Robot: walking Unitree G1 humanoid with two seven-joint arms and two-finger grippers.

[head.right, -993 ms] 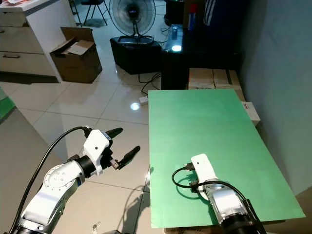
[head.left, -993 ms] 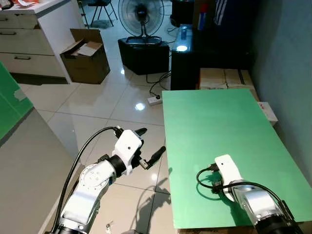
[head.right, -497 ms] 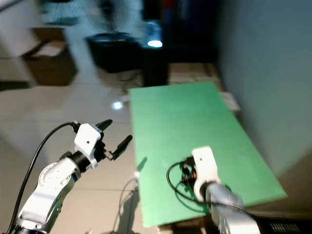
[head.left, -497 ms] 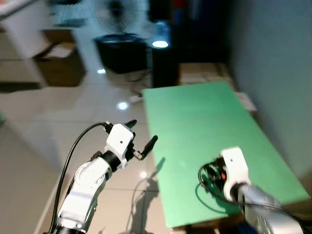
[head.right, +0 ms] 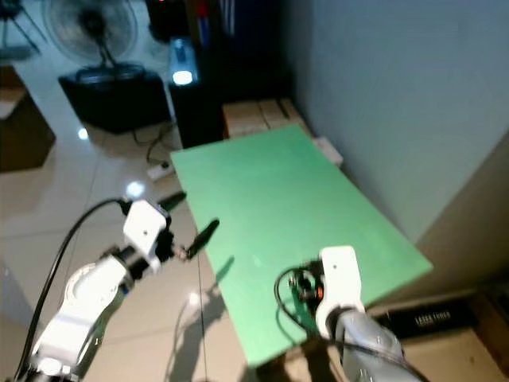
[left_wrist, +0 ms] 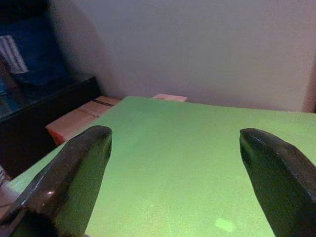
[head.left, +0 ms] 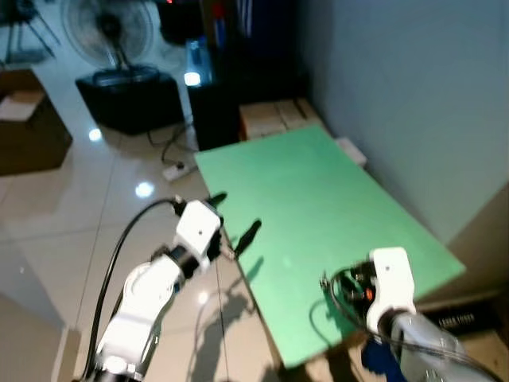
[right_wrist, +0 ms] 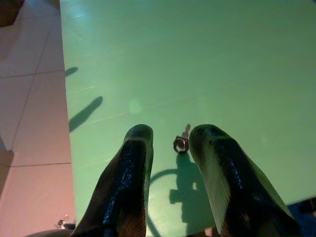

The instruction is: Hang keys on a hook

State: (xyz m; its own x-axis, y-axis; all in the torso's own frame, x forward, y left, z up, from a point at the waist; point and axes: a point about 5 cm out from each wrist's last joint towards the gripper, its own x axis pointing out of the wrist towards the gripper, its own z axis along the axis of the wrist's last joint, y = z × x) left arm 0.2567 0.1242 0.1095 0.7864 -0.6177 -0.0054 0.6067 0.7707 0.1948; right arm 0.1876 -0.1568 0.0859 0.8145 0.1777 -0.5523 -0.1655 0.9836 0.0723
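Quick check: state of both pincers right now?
Left pincer: open, empty, over the green table.
Right pincer: open, fingers well above the key.

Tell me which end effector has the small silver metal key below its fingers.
The right end effector: the small silver metal key lies on the green tabletop well below its parted black fingers. The left end effector's spread fingers frame bare tabletop.

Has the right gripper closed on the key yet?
No: in the right wrist view the key lies flat on the green table well below the parted fingers of the right gripper.
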